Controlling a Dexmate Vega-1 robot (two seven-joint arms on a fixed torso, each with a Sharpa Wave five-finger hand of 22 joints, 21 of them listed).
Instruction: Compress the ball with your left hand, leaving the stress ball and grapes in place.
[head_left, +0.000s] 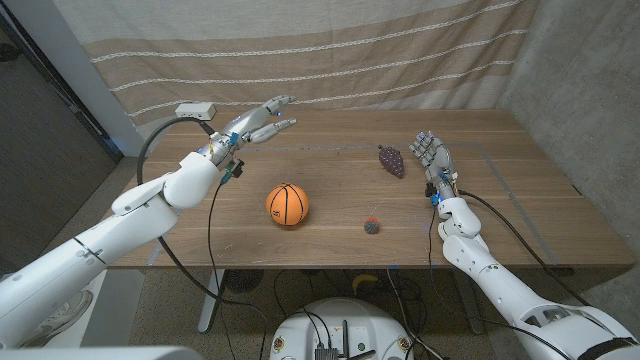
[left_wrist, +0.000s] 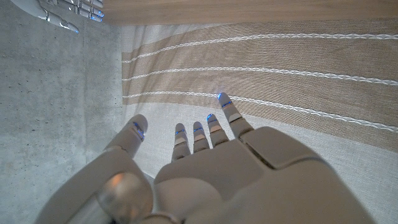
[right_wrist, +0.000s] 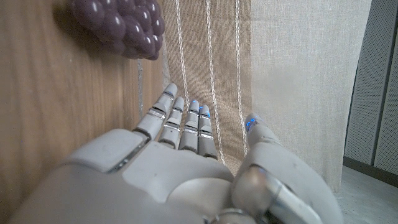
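An orange basketball-patterned ball (head_left: 287, 204) sits on the wooden table (head_left: 330, 250) near its middle. A small dark stress ball (head_left: 372, 226) lies to its right, closer to the front edge. A dark purple bunch of grapes (head_left: 391, 160) (right_wrist: 118, 25) lies further back on the right. My left hand (head_left: 256, 124) (left_wrist: 186, 174) is raised above the table's far left part, fingers spread toward the curtain, holding nothing, well behind and left of the orange ball. My right hand (head_left: 432, 157) (right_wrist: 180, 168) stands open just right of the grapes, without touching them.
A beige striped curtain (head_left: 300, 50) hangs behind the table. A black cable (head_left: 212, 230) loops from my left arm down over the front left edge. A grey wall (head_left: 590, 90) stands to the right.
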